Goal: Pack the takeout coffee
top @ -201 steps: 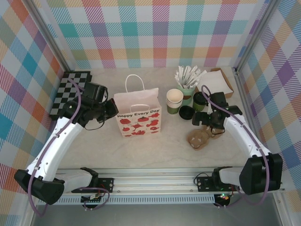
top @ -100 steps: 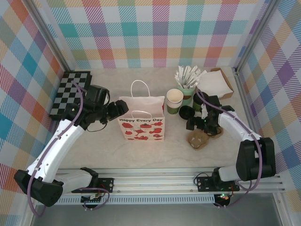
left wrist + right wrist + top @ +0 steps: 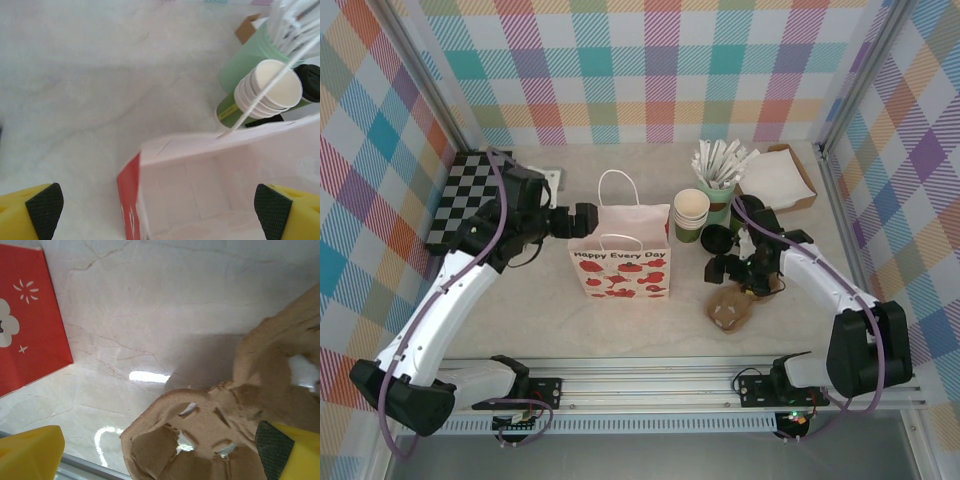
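Beyond the bag's (image 3: 620,250) right side, just beside the stack (image 3: 270,87), the coffee (image 3: 309,81) is found. Both tools are spread wide with nothing held: the left gripper (image 3: 582,218) at the bag's left rim, the right gripper (image 3: 732,268) over the carrier (image 3: 728,308). The coffee is best gripped around its wall below the lid, lifted clear of the stack, kept level and lowered straight through the bag's mouth. It is judged upright, lid uppermost, long axis vertical.

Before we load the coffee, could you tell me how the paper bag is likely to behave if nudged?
The paper bag looks empty inside, so it is probably light and apt to slide or tip. Its thin walls would likely flex under a push.
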